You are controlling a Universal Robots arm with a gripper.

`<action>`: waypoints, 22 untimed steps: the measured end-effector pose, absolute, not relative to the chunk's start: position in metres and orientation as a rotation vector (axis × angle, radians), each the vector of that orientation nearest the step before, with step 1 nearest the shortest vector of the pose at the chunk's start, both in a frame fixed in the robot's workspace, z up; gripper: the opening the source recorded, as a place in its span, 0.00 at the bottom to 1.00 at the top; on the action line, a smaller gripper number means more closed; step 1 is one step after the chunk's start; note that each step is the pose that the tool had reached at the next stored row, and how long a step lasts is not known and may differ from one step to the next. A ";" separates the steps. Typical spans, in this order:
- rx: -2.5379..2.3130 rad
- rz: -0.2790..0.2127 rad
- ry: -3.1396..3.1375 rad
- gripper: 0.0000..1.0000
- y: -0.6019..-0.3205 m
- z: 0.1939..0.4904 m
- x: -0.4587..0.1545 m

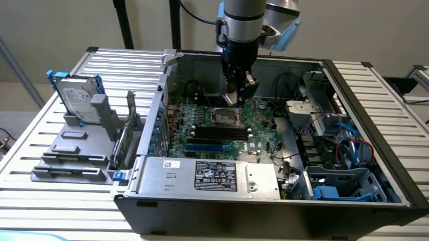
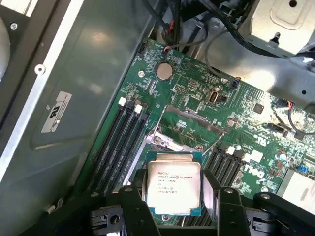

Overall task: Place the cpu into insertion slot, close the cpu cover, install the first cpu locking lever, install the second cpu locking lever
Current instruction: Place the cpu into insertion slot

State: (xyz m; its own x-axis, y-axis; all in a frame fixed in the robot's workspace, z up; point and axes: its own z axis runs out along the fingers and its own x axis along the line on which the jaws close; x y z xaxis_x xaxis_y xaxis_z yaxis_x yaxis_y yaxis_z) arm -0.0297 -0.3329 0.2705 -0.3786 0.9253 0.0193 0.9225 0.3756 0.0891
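Note:
My gripper (image 2: 173,194) is shut on the cpu (image 2: 173,183), a flat square chip with a silvery top and printed text, gripped on two opposite edges by dark fingers (image 2: 134,204). It hangs just above the green motherboard (image 2: 197,98), beside the insertion slot (image 2: 170,143), whose silvery rim shows partly past the chip's edge. The cpu cover (image 2: 193,117) stands raised and open on the slot's far side. In the exterior view the gripper (image 1: 236,96) hovers inside the open computer case, just above the slot (image 1: 226,116), with the cpu (image 1: 231,98) in its fingers.
Black memory slots (image 2: 120,142) run beside the socket. Cables (image 2: 231,39) and a metal bracket hang near the board. A power supply (image 1: 208,175) fills the case's front, a drive cage (image 1: 335,125) the exterior view's right. A hard drive (image 1: 77,100) stands outside on the slatted table.

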 end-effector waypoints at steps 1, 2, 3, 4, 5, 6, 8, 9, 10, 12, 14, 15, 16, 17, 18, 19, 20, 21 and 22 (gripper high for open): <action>1.753 0.131 2.562 0.54 -0.333 0.271 -0.030; 1.774 0.131 2.547 0.54 -0.333 0.271 -0.030; 1.794 0.130 2.532 0.54 -0.333 0.271 -0.030; 1.815 0.130 2.516 0.54 -0.333 0.271 -0.030; 1.835 0.129 2.500 0.54 -0.333 0.271 -0.030; 1.856 0.129 2.484 0.54 -0.333 0.271 -0.030; 1.897 0.128 2.452 0.54 -0.333 0.271 -0.030; 1.918 0.127 2.434 0.54 -0.333 0.271 -0.030; 1.938 0.126 2.418 0.54 -0.333 0.271 -0.030; 1.976 0.125 2.385 0.54 -0.333 0.271 -0.030; 2.013 0.124 2.353 0.54 -0.333 0.270 -0.030; 2.031 0.123 2.337 0.54 -0.333 0.270 -0.030; 2.050 0.123 2.319 0.54 -0.333 0.270 -0.030; 2.067 0.122 2.303 0.54 -0.333 0.270 -0.030; 2.083 0.122 2.287 0.54 -0.333 0.270 -0.030; 2.099 0.120 2.272 0.54 -0.333 0.270 -0.030; 2.113 0.119 2.258 0.54 -0.333 0.269 -0.030; 2.123 0.118 2.247 0.54 -0.333 0.269 -0.030; 2.129 0.117 2.240 0.54 -0.333 0.268 -0.030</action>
State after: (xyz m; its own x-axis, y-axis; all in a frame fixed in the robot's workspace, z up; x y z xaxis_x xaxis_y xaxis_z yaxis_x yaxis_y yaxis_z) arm -0.0304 -0.3328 0.2678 -0.0516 0.9985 0.0170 0.9948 0.0499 0.0882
